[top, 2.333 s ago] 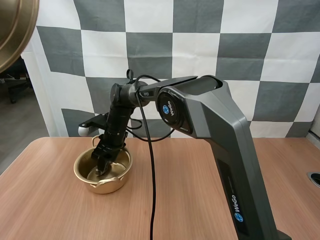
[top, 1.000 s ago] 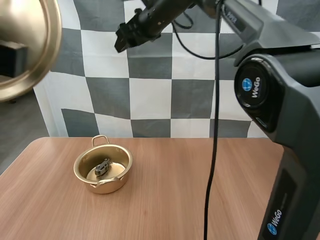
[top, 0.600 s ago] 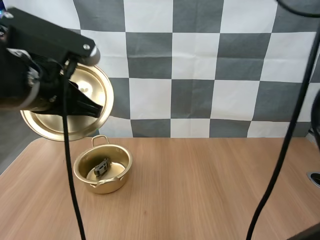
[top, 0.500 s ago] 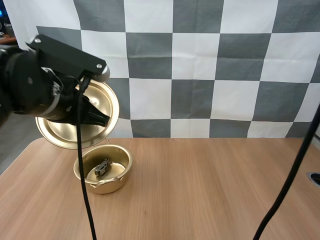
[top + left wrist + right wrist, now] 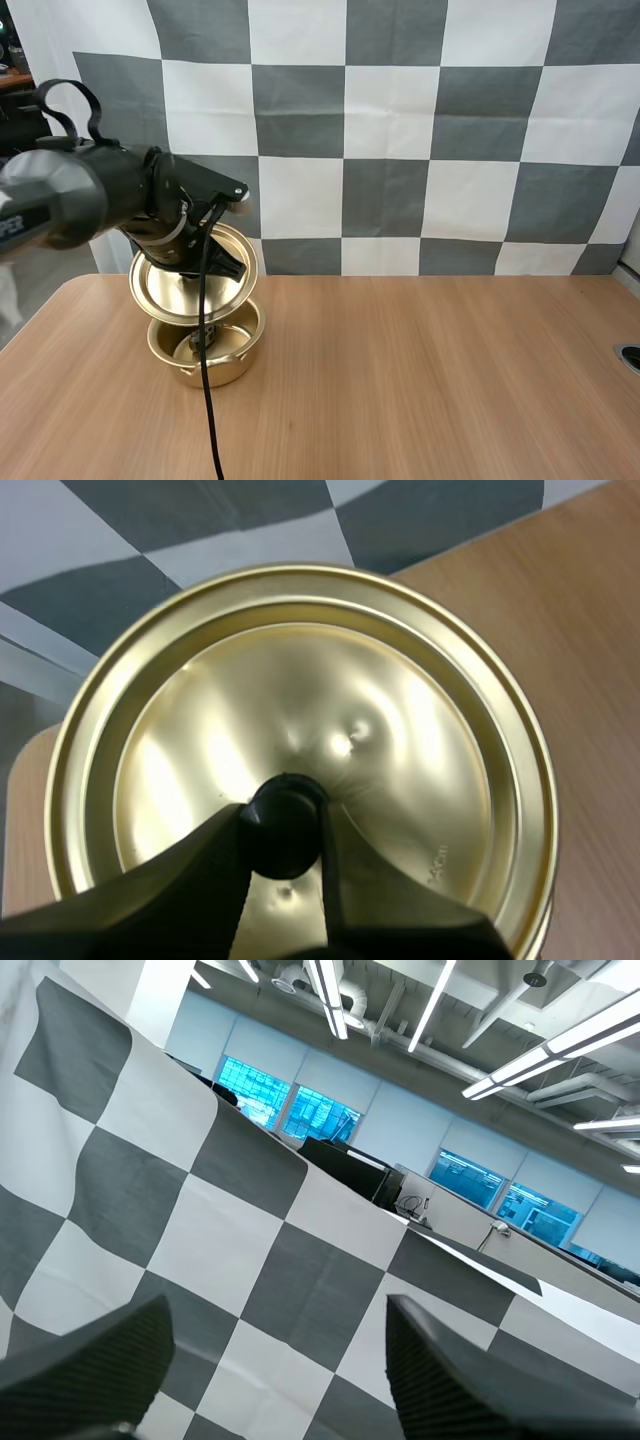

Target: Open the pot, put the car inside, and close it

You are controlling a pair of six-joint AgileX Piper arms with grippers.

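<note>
**A:** Where's the pot?

**B:** The pot [image 5: 215, 372] is small, round and shiny gold. It stands upright and uncovered on the left part of the table [image 5: 420, 380].

**A:** And the lid?

**B:** The lid [image 5: 190, 285] is the same gold, with a stepped rim and a black knob [image 5: 283, 820] at its centre. It hangs tilted just above the pot, knob side up, not seated.

**A:** The car?

**B:** The car [image 5: 193, 343] is small and dark. It lies on the pot's floor, partly hidden beneath the lid's lower edge.

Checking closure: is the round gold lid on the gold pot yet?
Not yet: the lid, pinched in the left gripper, hangs tilted above the pot.
</note>
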